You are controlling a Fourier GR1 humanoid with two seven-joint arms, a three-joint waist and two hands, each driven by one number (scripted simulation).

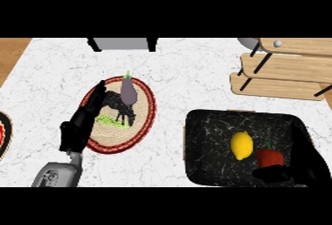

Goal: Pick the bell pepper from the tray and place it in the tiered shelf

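Part of the right robot hand hides on the black marbled tray by the red bell pepper; grip unclear. Left robot hand is open.

Lemon just left of bell pepper in tray; bare counter between tray and tiered shelf.

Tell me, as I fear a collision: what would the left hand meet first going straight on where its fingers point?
Likely the grey box at the back; the left hand points past the eggplant, close beside it, though depth is unclear.
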